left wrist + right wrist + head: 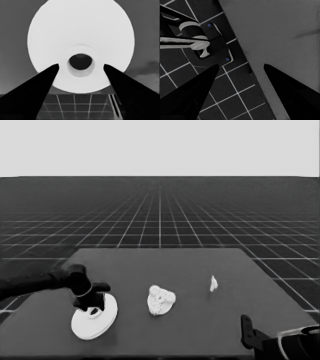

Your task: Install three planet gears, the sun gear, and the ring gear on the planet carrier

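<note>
Larger round part (95, 322) sits tilted under the left claw (92, 309), whose spread fingers straddle its hub.

A: What's the left arm (35, 284) like?
B: Black, chunky joints, a pale band at the wrist.
A: The left hand (81, 65)?
B: Two long, pointed black fingers (37, 87), wedge-shaped.

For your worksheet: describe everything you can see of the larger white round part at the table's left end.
The larger white round part is a smooth, matte white disc with a raised collar around a small dark centre hole. It appears tilted at the dark table's left front. The left gripper is directly over it, fingers spread either side of the hole.
</note>
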Tool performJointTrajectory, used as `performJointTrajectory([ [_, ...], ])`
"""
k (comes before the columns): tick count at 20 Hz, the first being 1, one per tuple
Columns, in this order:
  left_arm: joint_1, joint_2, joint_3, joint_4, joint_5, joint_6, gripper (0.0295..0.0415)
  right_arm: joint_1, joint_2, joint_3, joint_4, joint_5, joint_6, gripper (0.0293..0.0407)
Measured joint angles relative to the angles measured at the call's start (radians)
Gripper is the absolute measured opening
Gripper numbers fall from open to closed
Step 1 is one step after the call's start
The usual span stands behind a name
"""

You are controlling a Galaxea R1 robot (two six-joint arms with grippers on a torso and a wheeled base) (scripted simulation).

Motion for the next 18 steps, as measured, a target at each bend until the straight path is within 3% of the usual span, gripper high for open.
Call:
performJointTrajectory([
  [6,0.023,0.010,-0.023,0.018,-0.016,0.006,0.0385,0.000,0.000,0.000,0.000,0.000,0.000,0.0385],
  [7,0.024,0.010,-0.023,0.019,-0.016,0.006,0.0349,0.000,0.000,0.000,0.000,0.000,0.000,0.0385],
  [16,0.024,0.010,-0.023,0.019,-0.017,0.007,0.0348,0.000,0.000,0.000,0.000,0.000,0.000,0.0385],
  [18,-0.120,-0.033,0.069,-0.105,0.066,-0.020,0.0348,0.000,0.000,0.000,0.000,0.000,0.000,0.0385],
])
